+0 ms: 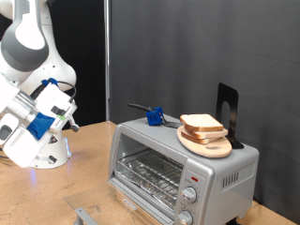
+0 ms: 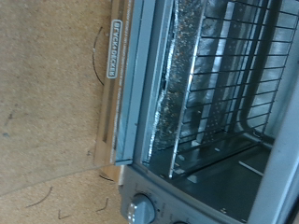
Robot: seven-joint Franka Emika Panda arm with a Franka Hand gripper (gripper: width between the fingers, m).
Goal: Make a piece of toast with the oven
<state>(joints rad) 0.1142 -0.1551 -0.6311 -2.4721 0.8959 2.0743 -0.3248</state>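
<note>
toast (image 1: 201, 124): three slices stacked on board (image 1: 208, 144), on top of oven, toward exterior view's right
oven (image 1: 178, 164): door looks open, wire rack (image 2: 220, 70) bare, knobs (image 1: 190, 196) at front right
gripper (image 1: 67, 110): at exterior view's left, well apart from oven, holding nothing seen
fingers: cannot tell if apart or together
relation: toast lies to exterior view's right of gripper, a bit lower
wrist view: rack and door edge, no fingers shown

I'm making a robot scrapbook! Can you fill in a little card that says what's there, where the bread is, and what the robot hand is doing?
oven: silver, on the table; wire rack showing inside, door looks open
bread: three slices on a round wooden board on top of the oven
blue thing: also on the oven top
gripper: at the exterior view's left, in the air, away from the oven, holding nothing visible
</note>
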